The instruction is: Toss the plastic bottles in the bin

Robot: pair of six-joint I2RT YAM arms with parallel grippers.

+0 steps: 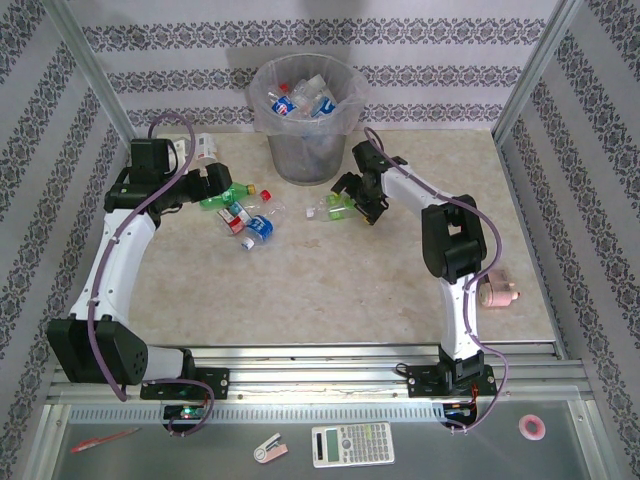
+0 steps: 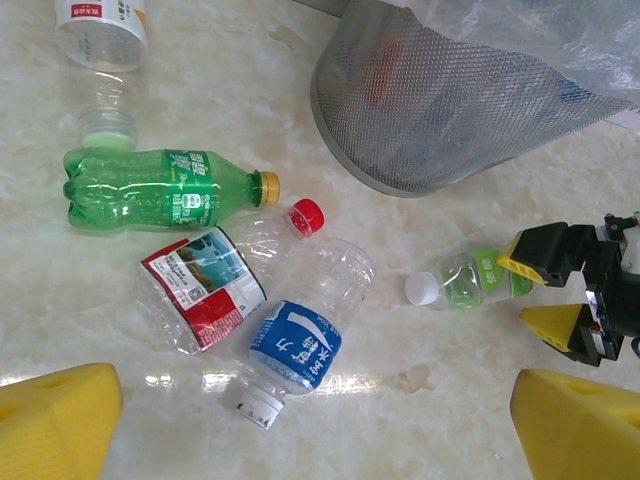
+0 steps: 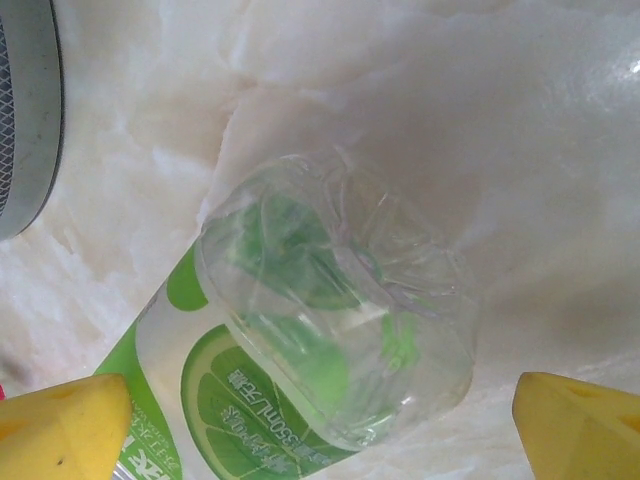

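1. The bin (image 1: pixel 305 110) stands at the far middle of the table (image 1: pixel 300 290), with several plastic bottles (image 1: pixel 300 98) lying inside its clear liner.
2. The right gripper (image 1: pixel 357 203) hangs low just in front of the bin, toward its right side, with its jaws spread wide.
3. A clear lime-label bottle (image 3: pixel 330 350) lies on its side between those jaws. Its base end faces the right wrist camera, and both yellow fingertips (image 3: pixel 65 430) stand off it.
4. In the left wrist view, this bottle's white cap points away from the right gripper, and the bottle rests near the bin's foot.
5. The left gripper (image 2: pixel 315 425) hovers in front of the bin toward its left side. Its jaws are wide apart and grip nothing.
6. Under the left gripper lies a cluster of bottles. A green bottle (image 2: pixel 160 190) is nearest the bin's level, then a red-label bottle (image 2: pixel 205 285), then a blue-label bottle (image 2: pixel 295 345) touching it.
7. The blue-label bottle's white cap sits beneath the gap between the left jaws.
8. A clear white-label bottle (image 2: pixel 100 45) lies further left of the bin, beside the green bottle.
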